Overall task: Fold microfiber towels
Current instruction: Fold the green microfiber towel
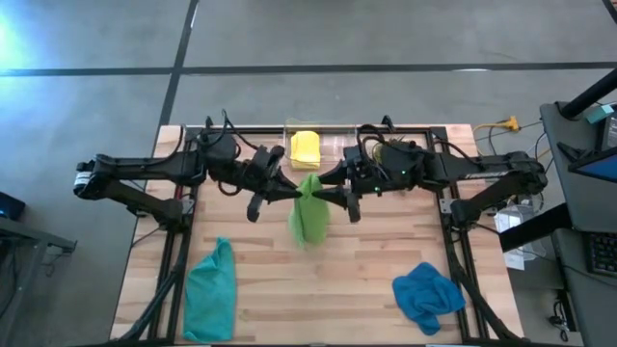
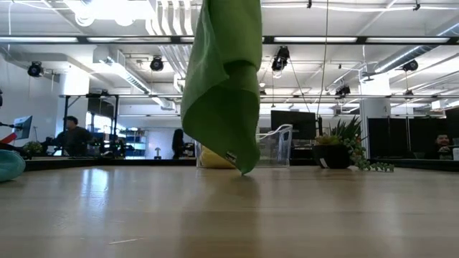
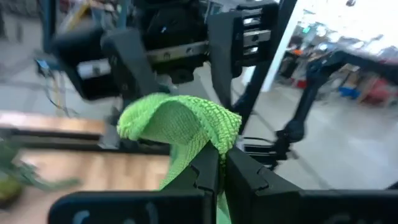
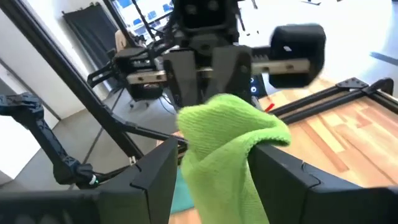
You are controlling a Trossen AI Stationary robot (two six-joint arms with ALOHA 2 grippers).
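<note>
Lime green towel (image 1: 308, 217) is hanging lengthwise between both tools, clear of the counter (image 1: 366, 289): left tool (image 3: 221, 165) is pinching its top edge, right tool (image 4: 211, 165) is gaping around it.

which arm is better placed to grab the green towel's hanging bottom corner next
Right, probably. The left pincer is shut on the lime green towel, holding it up; the right pincer stands open around it, so it could let go.
</note>
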